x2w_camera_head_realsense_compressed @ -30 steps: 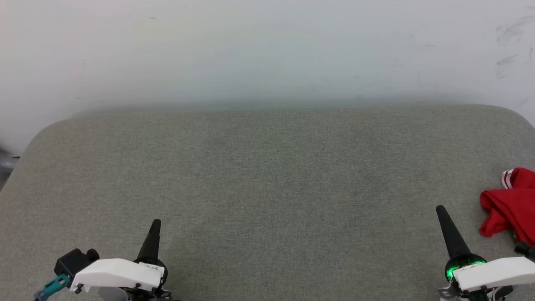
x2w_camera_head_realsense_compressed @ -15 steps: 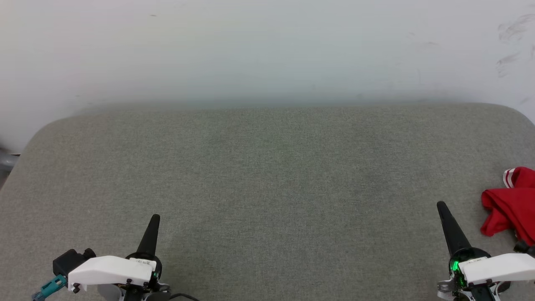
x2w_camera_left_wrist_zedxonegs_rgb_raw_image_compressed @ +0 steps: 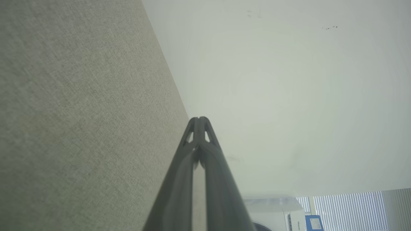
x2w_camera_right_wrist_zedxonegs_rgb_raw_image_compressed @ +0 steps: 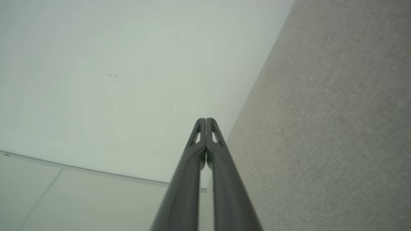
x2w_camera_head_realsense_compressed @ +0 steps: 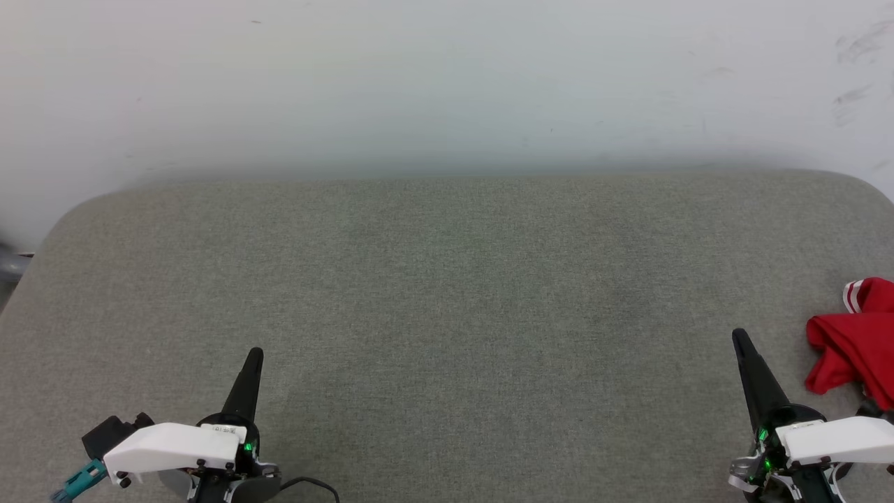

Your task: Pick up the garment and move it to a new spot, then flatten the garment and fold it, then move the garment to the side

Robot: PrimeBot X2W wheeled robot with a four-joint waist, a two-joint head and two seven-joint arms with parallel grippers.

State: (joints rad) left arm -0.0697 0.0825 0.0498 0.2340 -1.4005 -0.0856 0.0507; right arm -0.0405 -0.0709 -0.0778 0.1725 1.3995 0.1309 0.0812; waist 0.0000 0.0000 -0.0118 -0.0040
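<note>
The crumpled red jersey, with striped trim showing, lies bunched at the right edge of the rounded, grey woven-cloth desk. It sits near the right gripper. On it and the left gripper, the tapered dark jaws are pressed together.

Bright, even, diffuse light is thrown over the grey-green woven fabric surface; hardly any shadow is cast. Its far edge is blurred against the pale wall (a faint greenish tint is seen there). Close to the lens, the dark-fingered left gripper and right gripper are rendered soft.
</note>
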